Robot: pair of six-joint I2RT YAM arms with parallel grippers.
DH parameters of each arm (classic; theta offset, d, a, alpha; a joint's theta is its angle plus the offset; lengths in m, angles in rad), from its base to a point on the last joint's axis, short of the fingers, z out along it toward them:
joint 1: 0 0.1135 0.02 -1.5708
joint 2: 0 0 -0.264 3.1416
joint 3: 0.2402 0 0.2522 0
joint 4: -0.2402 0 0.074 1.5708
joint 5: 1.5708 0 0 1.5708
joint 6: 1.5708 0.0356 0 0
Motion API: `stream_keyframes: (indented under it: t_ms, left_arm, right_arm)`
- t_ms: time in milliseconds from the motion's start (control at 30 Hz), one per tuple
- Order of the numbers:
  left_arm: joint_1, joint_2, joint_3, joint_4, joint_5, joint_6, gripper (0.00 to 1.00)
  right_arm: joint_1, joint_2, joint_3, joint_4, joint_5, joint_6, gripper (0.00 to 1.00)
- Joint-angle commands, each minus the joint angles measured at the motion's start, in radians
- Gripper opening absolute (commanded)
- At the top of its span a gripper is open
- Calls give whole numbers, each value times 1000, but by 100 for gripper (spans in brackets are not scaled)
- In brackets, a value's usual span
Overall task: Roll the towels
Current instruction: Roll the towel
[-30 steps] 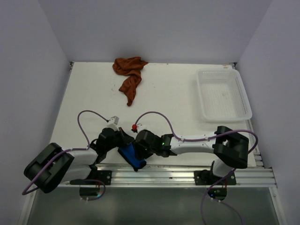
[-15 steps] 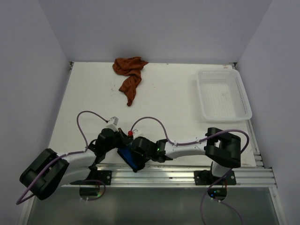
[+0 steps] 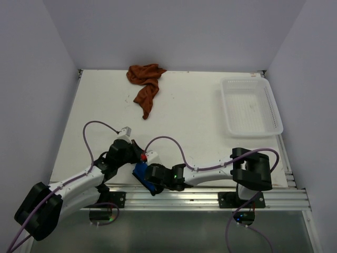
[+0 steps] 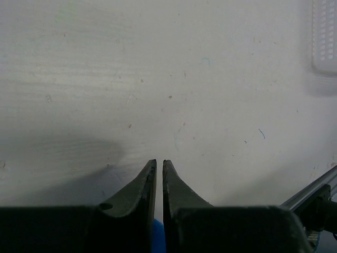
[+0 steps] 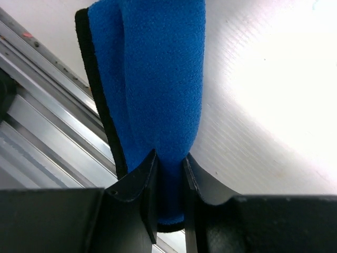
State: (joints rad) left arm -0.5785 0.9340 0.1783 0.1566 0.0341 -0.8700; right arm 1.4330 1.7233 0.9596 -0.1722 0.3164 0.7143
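We had white arm links with black joints, purple cables looping off each arm, a red part near the right gripper, and dark tapered fingers (image 4: 150, 184).

Small towel (image 3: 141, 173) sits at the near edge of the desk (image 3: 189, 113) by the rail (image 3: 205, 197), both arms crowded over it. Big towel (image 3: 146, 84) is bunched at the far edge, basket (image 3: 249, 107) far right.
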Motion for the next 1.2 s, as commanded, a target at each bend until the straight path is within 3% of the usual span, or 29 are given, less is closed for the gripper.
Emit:
stream_keyframes:
  t_ms: [0,333,567,1167]
  left_arm:
    - [0,-17,92,-80,-30,28,13]
    - [0,22,208,-109,47,-4,18]
    - [0,45,236,-97,75,-20,18]
    - [-1,132,296,-51,156,-23,17]
  right_arm:
    - [23,5,33,-139,125,-30,11]
    - [139,125,194,-354,462,-90,14]
    - [168,237,318,-507,614,-75,17]
    - [162,401,447,-653,734,-116,18]
